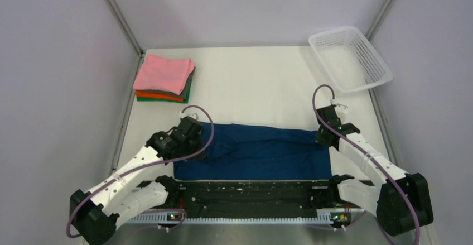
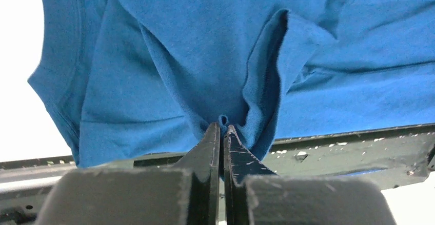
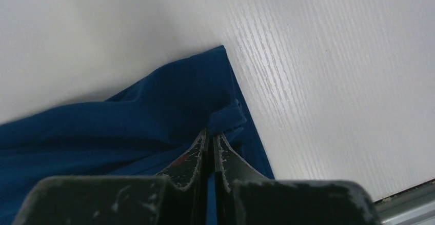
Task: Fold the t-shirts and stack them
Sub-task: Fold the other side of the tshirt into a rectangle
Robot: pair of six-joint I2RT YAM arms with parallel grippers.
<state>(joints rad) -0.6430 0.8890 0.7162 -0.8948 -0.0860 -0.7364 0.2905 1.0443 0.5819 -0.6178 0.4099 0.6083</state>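
Observation:
The navy blue t-shirt [image 1: 256,153] lies as a wide band across the near middle of the table, print hidden. My left gripper [image 1: 196,144] is shut on a pinch of the shirt's cloth [image 2: 223,118] at its left end, with folds rising from the jaws. My right gripper [image 1: 324,136] is shut on the shirt's hem [image 3: 225,117] at its right far corner. The folded pink shirt [image 1: 163,73] tops a stack with orange [image 1: 159,95] and green [image 1: 187,91] shirts at the far left.
A white mesh basket [image 1: 349,58] stands at the far right corner. A black rail [image 1: 251,192] runs along the near edge between the arm bases. White table [image 1: 256,86] lies between the shirt and the back wall.

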